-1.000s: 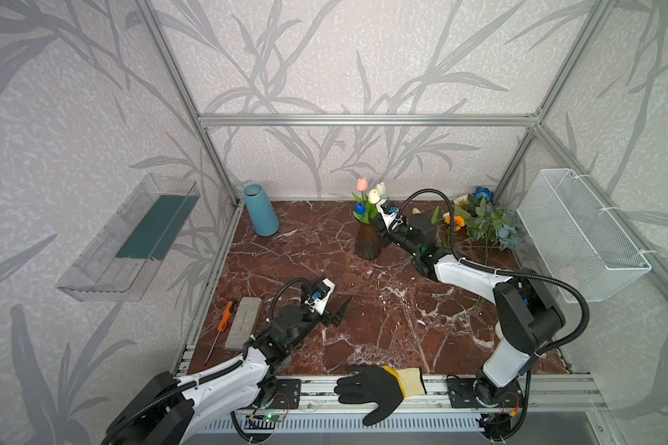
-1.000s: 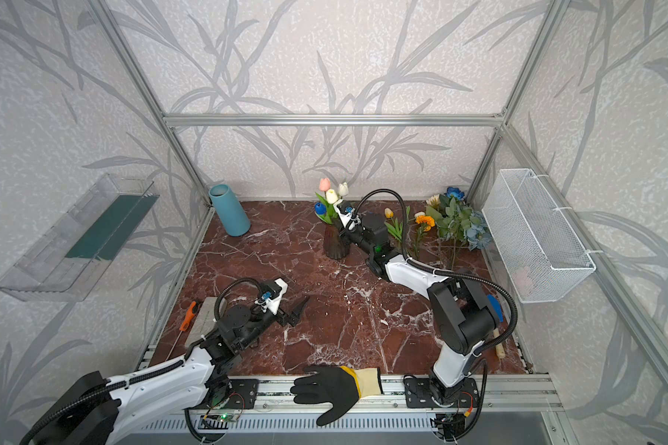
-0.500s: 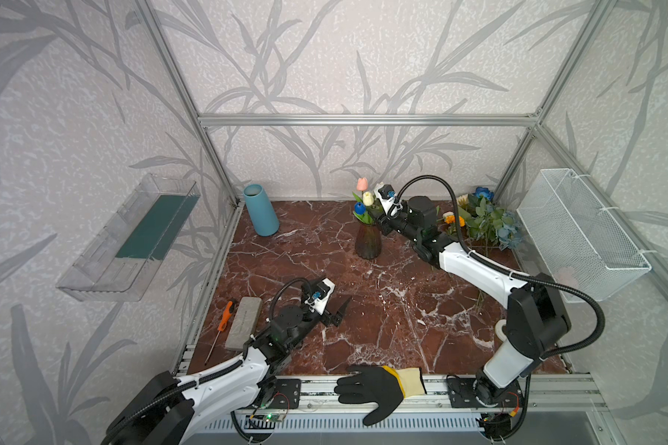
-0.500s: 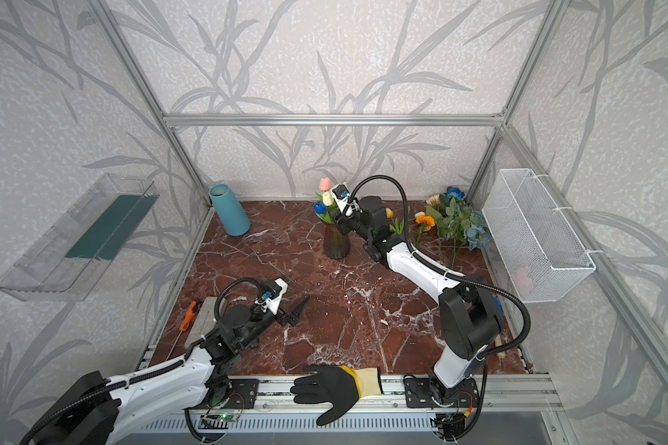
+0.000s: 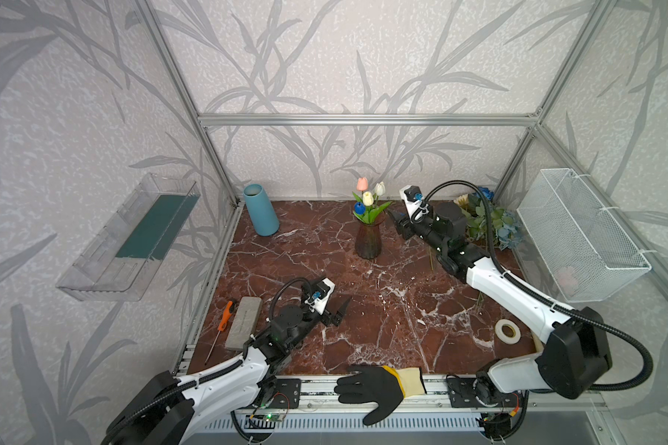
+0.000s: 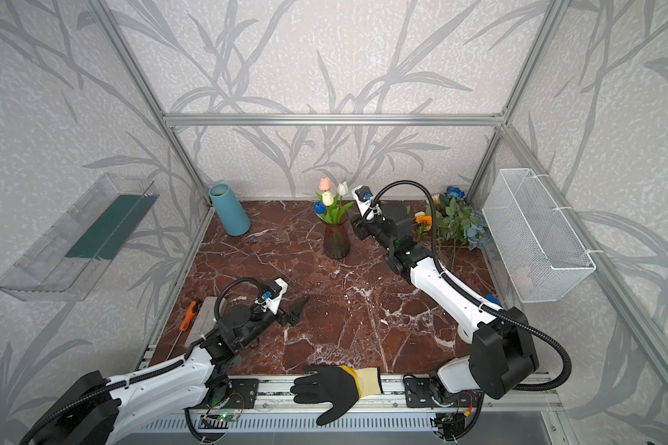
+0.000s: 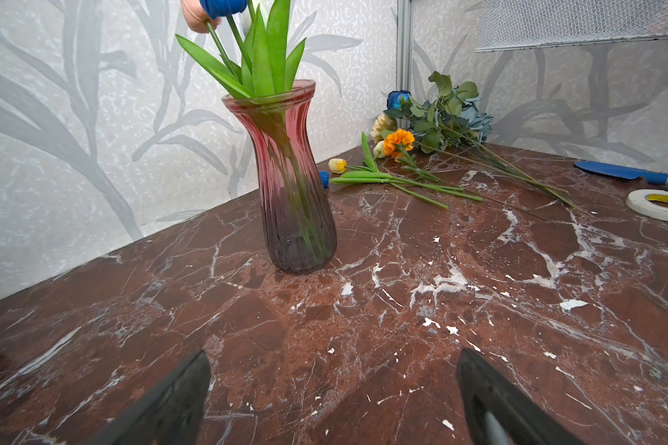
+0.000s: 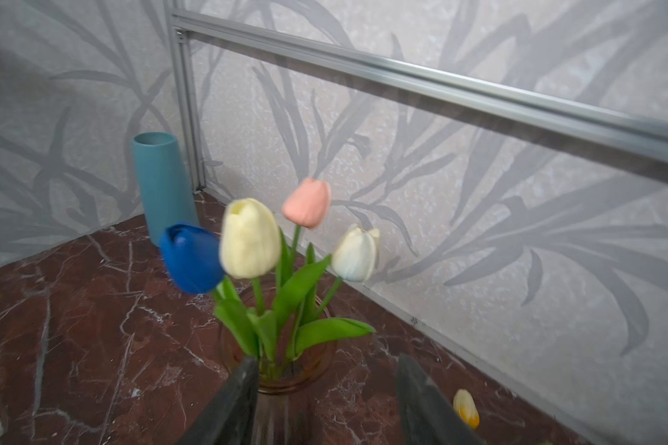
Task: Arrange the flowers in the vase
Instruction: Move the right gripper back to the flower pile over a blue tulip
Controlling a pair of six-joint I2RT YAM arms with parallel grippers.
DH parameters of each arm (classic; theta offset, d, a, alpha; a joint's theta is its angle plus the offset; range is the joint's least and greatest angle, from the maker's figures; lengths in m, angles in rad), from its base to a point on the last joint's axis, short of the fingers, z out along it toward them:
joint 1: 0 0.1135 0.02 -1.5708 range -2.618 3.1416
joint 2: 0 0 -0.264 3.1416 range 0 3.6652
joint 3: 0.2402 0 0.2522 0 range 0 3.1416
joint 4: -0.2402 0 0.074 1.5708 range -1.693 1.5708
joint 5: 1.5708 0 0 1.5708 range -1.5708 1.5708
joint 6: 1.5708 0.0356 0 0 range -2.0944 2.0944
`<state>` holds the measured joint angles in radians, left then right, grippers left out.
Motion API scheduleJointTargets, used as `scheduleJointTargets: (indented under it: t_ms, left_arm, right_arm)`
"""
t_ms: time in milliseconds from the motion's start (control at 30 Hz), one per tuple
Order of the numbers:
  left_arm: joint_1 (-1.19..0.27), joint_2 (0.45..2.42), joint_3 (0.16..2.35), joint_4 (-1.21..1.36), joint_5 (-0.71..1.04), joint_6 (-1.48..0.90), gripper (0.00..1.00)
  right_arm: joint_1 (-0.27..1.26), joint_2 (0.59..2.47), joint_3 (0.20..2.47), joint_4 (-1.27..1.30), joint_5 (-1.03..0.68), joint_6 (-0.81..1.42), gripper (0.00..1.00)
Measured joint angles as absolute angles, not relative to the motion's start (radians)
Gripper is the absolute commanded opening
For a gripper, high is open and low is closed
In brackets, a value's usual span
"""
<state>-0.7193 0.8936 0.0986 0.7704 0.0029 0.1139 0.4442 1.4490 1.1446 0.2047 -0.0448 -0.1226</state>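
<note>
Four tulips (image 8: 249,239) are standing upright in the vase (image 5: 368,242), heads pointing up, at the far middle of the table (image 5: 382,316). The remaining flowers (image 7: 440,115) are lying far right, stems running nearward. The right hand (image 8: 324,362) is hovering just right of the vase, half spread, empty. The left hand (image 7: 332,356) is gaping wide, near left.

You get the tulips (image 8: 249,239) smeared by blur in the right wrist view, and the vase (image 8: 282,400) below them runs out of view. In the left wrist view the edge crops the tulip heads, and the pale thing (image 5: 567,276) in the wire basket (image 5: 548,200) is too blurred for you to name.
</note>
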Motion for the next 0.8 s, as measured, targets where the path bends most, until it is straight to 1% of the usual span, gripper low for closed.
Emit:
scheduleJointTargets:
  t_ms: [67,133,267,367,567,800]
  left_arm:
    - [-0.719,0.895,0.099,0.770,0.003,0.114,0.99]
    - [-0.719,0.904,0.101,0.771,0.003,0.114,0.99]
    - [-0.719,0.916,0.112,0.771,0.010,0.113,0.99]
    - [-0.720,0.916,0.113,0.771,0.012,0.114,0.99]
    - [-0.720,0.914,0.113,0.769,0.012,0.115,0.99]
    - [-0.720,0.918,0.116,0.768,0.013,0.120,0.99]
  right_arm:
    - [0.392,1.505,1.217,0.094,-0.006,-0.081,0.39]
    - [0.332,1.583,1.299,-0.022,0.014,-0.041,0.38]
    - [0.207,1.739,1.417,-0.247,-0.008,0.011,0.38]
    - [0.137,1.863,1.503,-0.406,-0.017,0.026,0.34]
    - [0.105,2.003,1.590,-0.611,-0.002,0.015,0.29]
    - [0.110,2.084,1.634,-0.673,-0.001,0.002,0.29]
